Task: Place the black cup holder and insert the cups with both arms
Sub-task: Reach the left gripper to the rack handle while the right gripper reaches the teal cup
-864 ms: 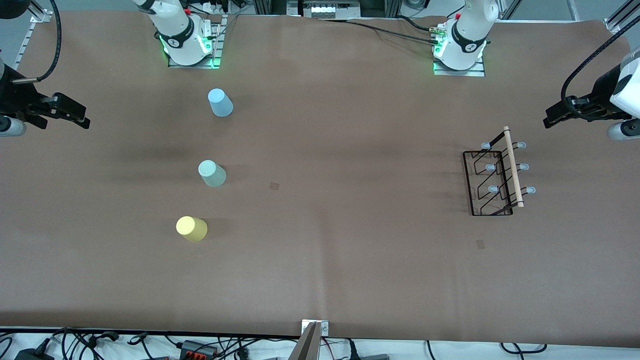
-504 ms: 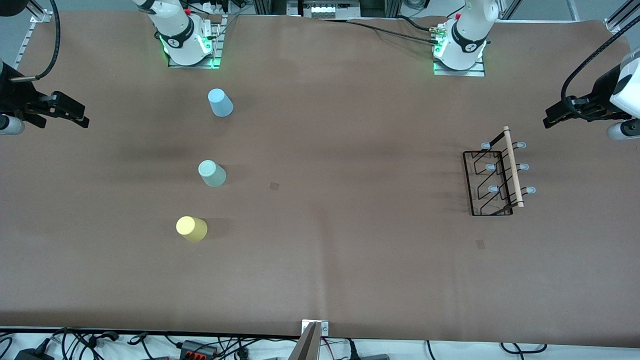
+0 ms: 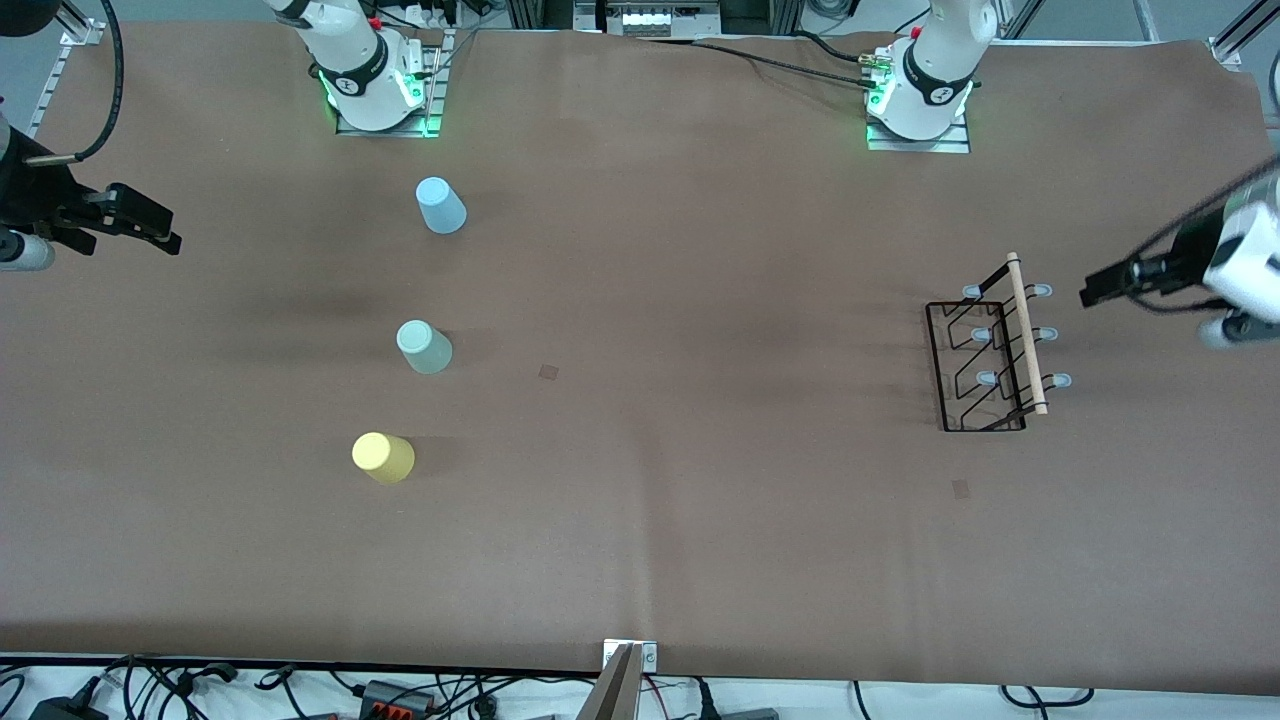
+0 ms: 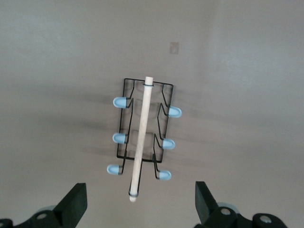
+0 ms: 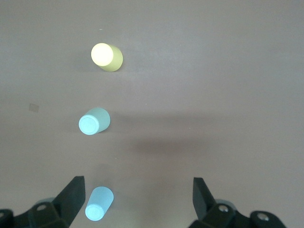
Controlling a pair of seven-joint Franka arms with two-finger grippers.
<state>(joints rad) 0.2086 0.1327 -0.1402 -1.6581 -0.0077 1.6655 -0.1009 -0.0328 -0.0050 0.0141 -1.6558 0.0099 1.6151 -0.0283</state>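
Note:
The black cup holder (image 3: 985, 362) stands upright on the table toward the left arm's end, its pale wooden rod on top; it also shows in the left wrist view (image 4: 144, 136). My left gripper (image 3: 1095, 290) is open and empty, up in the air beside the holder at the table's end. Three cups stand upside down toward the right arm's end: light blue (image 3: 439, 206), mint green (image 3: 423, 347), yellow (image 3: 382, 457). The right wrist view shows the yellow (image 5: 106, 56), mint (image 5: 93, 121) and blue (image 5: 99, 203) cups. My right gripper (image 3: 160, 238) is open and empty at that end of the table.
The brown table cover (image 3: 700, 500) carries two small darker patches, one (image 3: 548, 372) near the middle and one (image 3: 960, 488) nearer the front camera than the holder. Cables lie along the front edge (image 3: 400, 690).
My left gripper has moved down in the front view and slightly closer to the cup holder. The right arm, the cups and the holder have not moved.

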